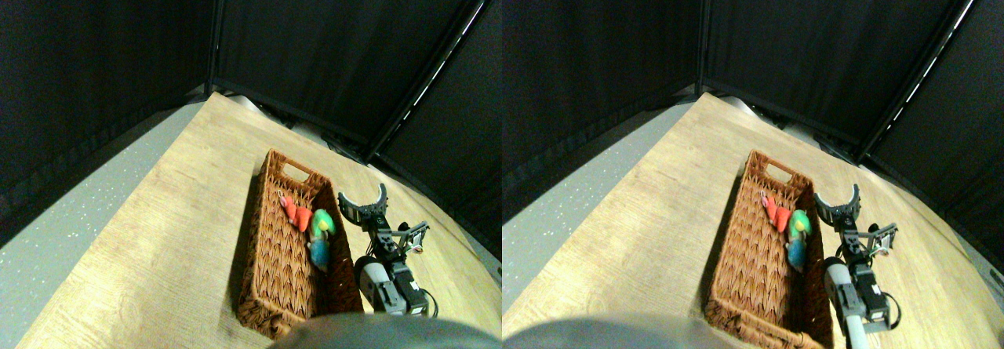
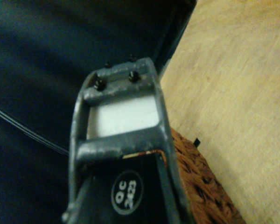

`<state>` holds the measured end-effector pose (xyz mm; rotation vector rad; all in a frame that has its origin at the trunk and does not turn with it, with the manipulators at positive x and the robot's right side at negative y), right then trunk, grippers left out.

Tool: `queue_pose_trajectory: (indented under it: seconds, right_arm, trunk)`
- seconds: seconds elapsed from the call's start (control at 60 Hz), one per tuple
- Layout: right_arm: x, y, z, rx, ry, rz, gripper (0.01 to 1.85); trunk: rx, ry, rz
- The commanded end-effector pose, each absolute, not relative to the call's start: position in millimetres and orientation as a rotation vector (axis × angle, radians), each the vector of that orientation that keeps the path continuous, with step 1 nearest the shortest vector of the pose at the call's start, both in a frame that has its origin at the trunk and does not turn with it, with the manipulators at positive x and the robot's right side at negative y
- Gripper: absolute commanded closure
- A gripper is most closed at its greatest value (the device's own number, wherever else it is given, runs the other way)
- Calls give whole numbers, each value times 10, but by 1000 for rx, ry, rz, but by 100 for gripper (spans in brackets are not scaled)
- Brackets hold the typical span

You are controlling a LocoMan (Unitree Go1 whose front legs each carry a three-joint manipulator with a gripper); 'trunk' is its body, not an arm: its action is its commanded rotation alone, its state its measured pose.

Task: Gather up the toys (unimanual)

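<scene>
**Now three toys lie in the basket, and the gripper is beside it, holding nothing**

Inside the long brown wicker basket (image 1: 274, 263), which stands on the pale wooden table top (image 1: 157, 231), there are three small plush toys. They lie in a short row along the right wall of the basket, about in the middle of its length. The small red plush toy (image 1: 296, 213) is the farthest one from the robot. Just next to it, touching or almost touching, is the small green plush toy (image 1: 321, 223). The small blue plush toy (image 1: 318, 252) comes after the green one, nearer to the robot, and it leans against the same wall. The rest of the basket floor shows only the woven pattern. A cut-out handle is seen in the far end wall of the basket.

The right gripper (image 1: 362, 201) is outside the basket, just beside its right wall and a little beyond the toys. Its two dark curved jaws are spread apart like an open fork, and nothing is between them. The toys are separated from the jaws by the basket wall; the green one is the nearest to them, but does not touch.

From the wrist camera, the dark frame of one jaw fills the middle, with a piece of the wicker basket (image 2: 205, 186) close beside it and the wooden table top (image 2: 233, 84) beyond. No toy is visible there.
</scene>
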<state>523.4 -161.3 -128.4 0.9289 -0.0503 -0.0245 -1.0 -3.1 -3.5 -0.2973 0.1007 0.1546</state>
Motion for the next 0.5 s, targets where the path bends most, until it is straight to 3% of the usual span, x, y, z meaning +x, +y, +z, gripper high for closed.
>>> queue_pose_trajectory:
  seconds: [0.017, 0.083, 0.233, 0.35, 0.5]
  right_arm:
    - [5207, -2295, -1197, 967, -183, -18, 119]
    - [5160, -2352, -1226, 980, -194, -38, 128]
    - [5061, -2432, -1360, 902, -234, -96, 127]
    - [4974, -2496, -1446, 1027, -204, -134, 124]
    - [4796, -2508, -1486, 1007, -199, -176, 130]
  trunk:
    - [-269, 109, 105]
    - [-264, 111, 96]
    - [-254, 112, 83]
    - [-253, 113, 83]
    - [-248, 118, 75]
